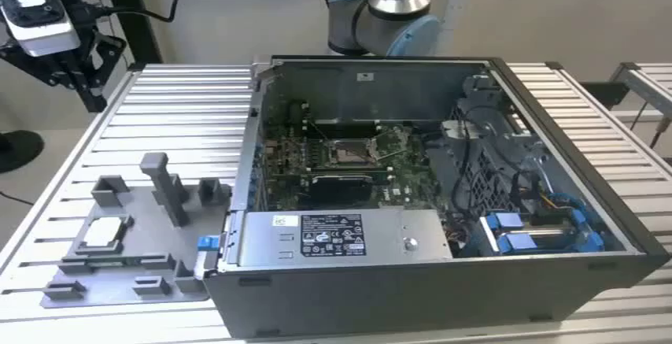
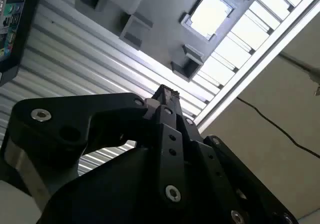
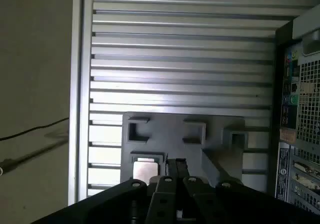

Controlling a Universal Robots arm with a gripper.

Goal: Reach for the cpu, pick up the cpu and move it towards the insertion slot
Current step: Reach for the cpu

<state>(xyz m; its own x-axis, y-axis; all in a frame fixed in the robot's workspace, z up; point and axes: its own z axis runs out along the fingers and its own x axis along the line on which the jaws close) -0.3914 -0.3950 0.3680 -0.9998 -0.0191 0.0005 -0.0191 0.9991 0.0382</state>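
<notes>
At the exterior view's left, near the bench's (image 1: 189, 123) front corner, sits a grey plate (image 1: 142, 253) with upright blocks. The cpu (image 1: 102, 234) lies flat in a square nest on this plate, pale face up. Being square, it has no long axis to line up with.

In both wrist views the gripper (image 3: 175, 163) hangs well above the plate. Its jaws are drawn close together with nothing between them. In the first wrist view the cpu (image 3: 145, 169) lies below the fingertips and off to one side, not under the gap. In the second wrist view it (image 2: 210, 15) lies ahead of the gripper (image 2: 164, 91), well apart.

Further right, the open computer case (image 1: 420, 297) holds the insertion slot (image 1: 352, 151), well away from the cpu.
</notes>
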